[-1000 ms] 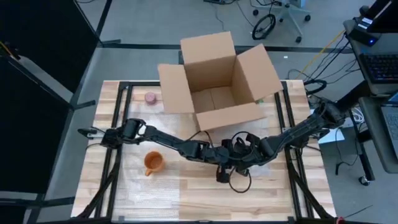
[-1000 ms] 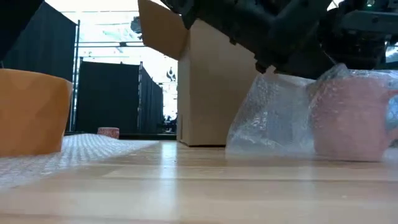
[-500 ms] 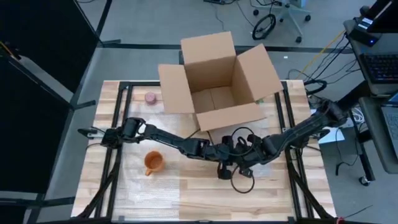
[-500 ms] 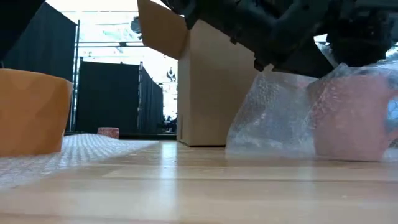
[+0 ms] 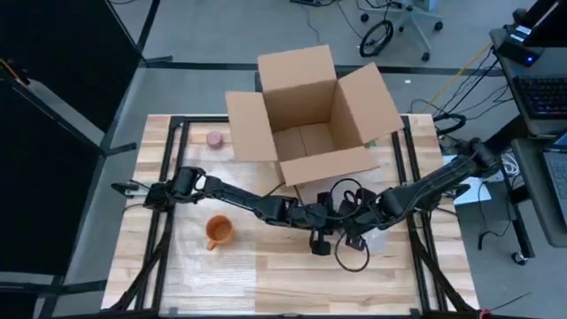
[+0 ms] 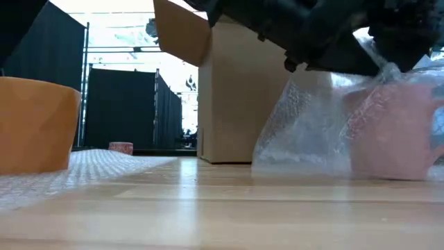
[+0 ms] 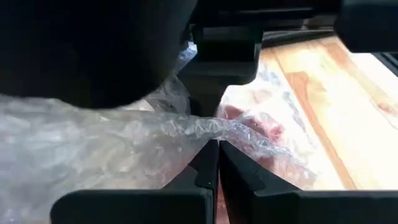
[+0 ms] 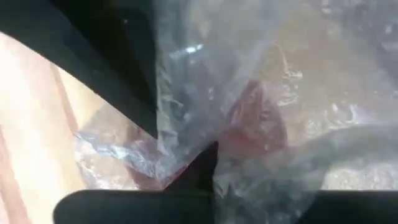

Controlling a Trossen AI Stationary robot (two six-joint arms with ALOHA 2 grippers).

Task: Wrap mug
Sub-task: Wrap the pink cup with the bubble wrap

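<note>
Toward the left edge of the wooden table (image 5: 275, 266) an orange mug (image 5: 218, 232) stands upright, mouth up, on a flat sheet of bubble wrap (image 5: 199, 266), its handle toward the near edge; a small pink roll (image 5: 214, 139) sits by the far edge, just left of the open cardboard box (image 5: 310, 115), which occupies the far middle. The left arm reaches from the left edge across to the table's centre, where the left gripper (image 7: 217, 146) has its fingers closed together on a fold of bubble wrap. The pink mug (image 6: 392, 132) stands upright in front of the box, right of centre, its long axis vertical, swathed in a second piece of clear wrap (image 6: 305, 132); which way its handle points cannot be told. The right gripper (image 8: 208, 158), coming in from the right edge, is likewise pinched shut on the wrap over the pink mug. Compared with one second ago, the right gripper has shifted slightly toward the right edge, and the wrap now rises higher above the mug.
</note>
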